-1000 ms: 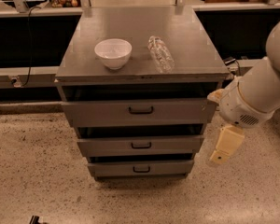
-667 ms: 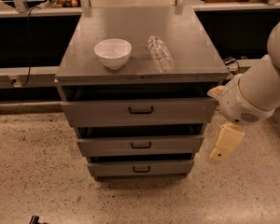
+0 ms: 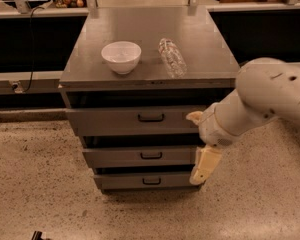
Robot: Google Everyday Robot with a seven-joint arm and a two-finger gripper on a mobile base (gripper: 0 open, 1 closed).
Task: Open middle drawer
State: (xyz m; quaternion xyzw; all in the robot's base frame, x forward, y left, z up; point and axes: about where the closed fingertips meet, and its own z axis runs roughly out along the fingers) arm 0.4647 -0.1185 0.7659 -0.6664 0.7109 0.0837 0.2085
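A grey metal cabinet (image 3: pixel 90 76) holds three stacked drawers. The middle drawer (image 3: pixel 120 157) has a low flat front and a small black handle (image 3: pixel 151 155) at its centre; none of its inside shows. My gripper (image 3: pixel 205 165) hangs down from the white arm (image 3: pixel 260 99) at the right. It is in front of the right end of the middle drawer's front, to the right of the handle, and holds nothing that I can see.
On the cabinet top stand a white bowl (image 3: pixel 121 56) and a clear plastic bottle (image 3: pixel 171 57) lying on its side. The top drawer (image 3: pixel 110 120) and bottom drawer (image 3: pixel 125 181) each have a black handle. Speckled floor (image 3: pixel 40 184) surrounds the cabinet; a dark counter runs behind it.
My arm and gripper have moved left, from beside the cabinet's right side to in front of the drawers' right ends. The drawers, bowl and bottle have not moved.
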